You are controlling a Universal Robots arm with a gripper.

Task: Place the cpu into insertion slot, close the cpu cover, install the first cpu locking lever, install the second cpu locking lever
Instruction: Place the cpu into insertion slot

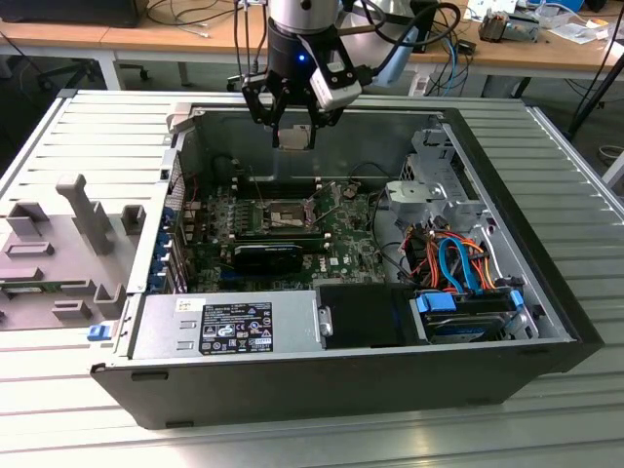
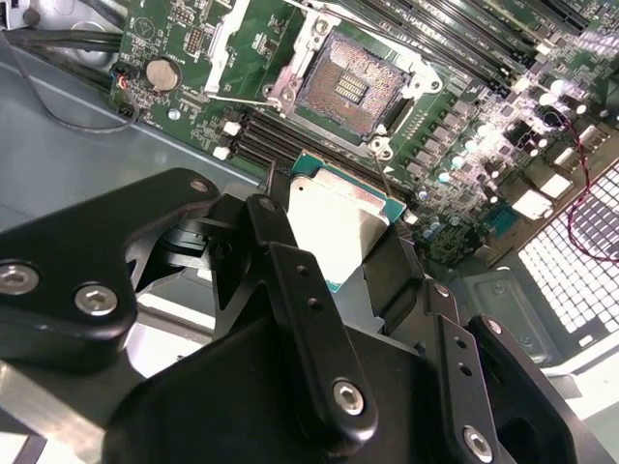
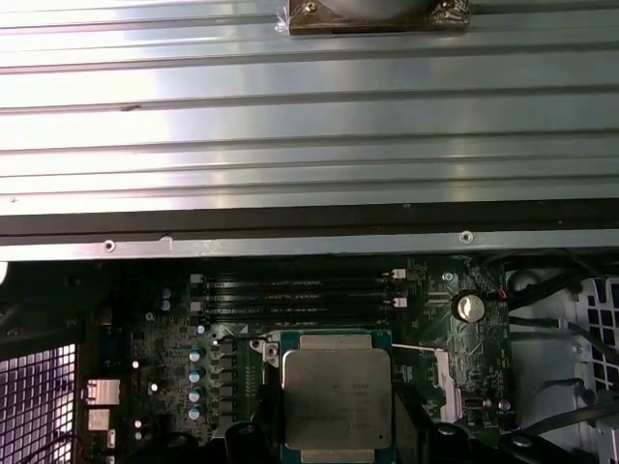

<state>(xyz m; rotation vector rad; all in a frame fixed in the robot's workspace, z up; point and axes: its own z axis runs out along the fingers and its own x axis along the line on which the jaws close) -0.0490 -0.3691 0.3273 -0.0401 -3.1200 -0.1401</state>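
My gripper (image 1: 294, 129) hangs over the far wall of the open computer case and is shut on the cpu (image 1: 294, 137). In both wrist views the cpu (image 2: 334, 217) (image 3: 336, 396) shows as a square chip with a silvery top, clamped between black fingers (image 2: 274, 253). The insertion slot (image 2: 353, 92) lies below and ahead of it on the green motherboard, its dark pin field uncovered inside a silver metal border. In the exterior view the insertion slot (image 1: 284, 214) sits mid-board, well below the chip. Thin wire levers (image 2: 242, 100) stand out beside the socket. I cannot make out how the cpu cover lies.
The case holds a power supply (image 1: 224, 327) at the front, a blue-bracketed drive (image 1: 468, 312) with orange and blue cables (image 1: 453, 258) on the exterior view's right, and a long black card (image 1: 268, 255) near the socket. Memory slots (image 3: 295, 290) and a coin cell (image 3: 470, 307) flank it. A grey fixture (image 1: 68, 244) lies outside.
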